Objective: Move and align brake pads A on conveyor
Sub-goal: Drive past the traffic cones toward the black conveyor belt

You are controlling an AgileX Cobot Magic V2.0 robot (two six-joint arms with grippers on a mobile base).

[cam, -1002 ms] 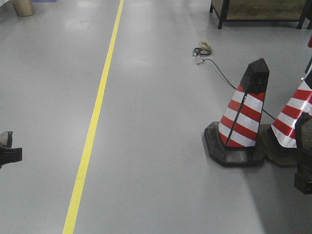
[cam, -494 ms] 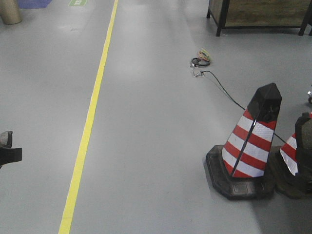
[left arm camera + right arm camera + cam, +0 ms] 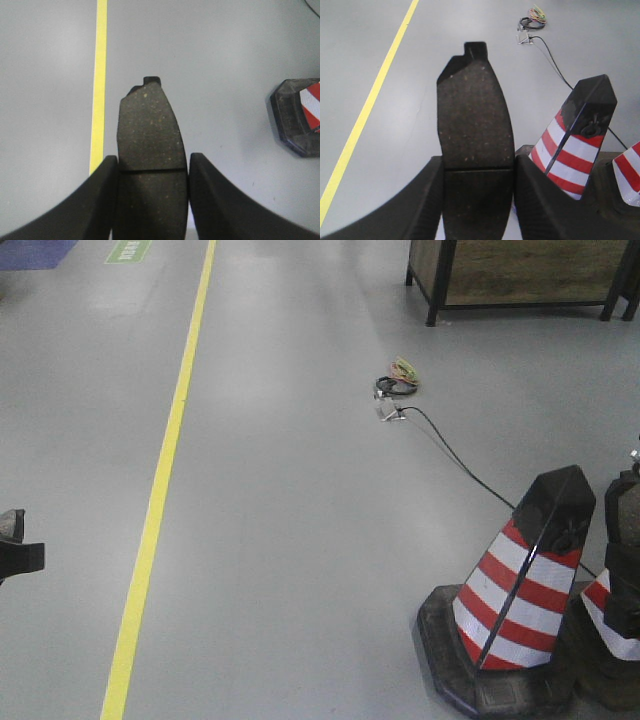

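Fingers (image 3: pixel 85 210) of the left gripper (image 3: pixel 152 157) are clamping a flat, dark-grey, speckled, crescent-shaped brake pad (image 3: pixel 149 120) from both sides. The tips are pressing on its edges right at the groove that is crossing its middle. The pad is sticking out lengthwise past the fingertips, with its small square tab at the far end. The left arm is holding it in the air over the smooth grey floor (image 3: pixel 225 60), just beside a painted yellow line (image 3: pixel 101 75). The black rubber base (image 3: pixel 297 117) of a traffic cone is lying well off to the right.

The right gripper (image 3: pixel 479 162) is standing the same way, its black fingers (image 3: pixel 550 210) closing on a second brake pad (image 3: pixel 472 115) at the groove, with the tab pointing away. This pad is also hanging above the floor, with nothing under it. Close beside the right finger a red-and-white striped traffic cone (image 3: pixel 575 145) with a black tip is standing, and a second striped cone (image 3: pixel 627 175) is showing at the edge.

In the front view a dark machine part (image 3: pixel 18 542) is jutting in at the left edge and another (image 3: pixel 625 540) at the right; which parts of the arms they are I cannot tell. Beyond the cones a thin black cable (image 3: pixel 455 455) is running across the floor to a small tangle of coloured wires (image 3: pixel 397 380). Farthest off, a wooden crate on a black metal frame (image 3: pixel 520 275) is standing by the top edge, and a green floor marking (image 3: pixel 128 250) is lying beside the yellow line.
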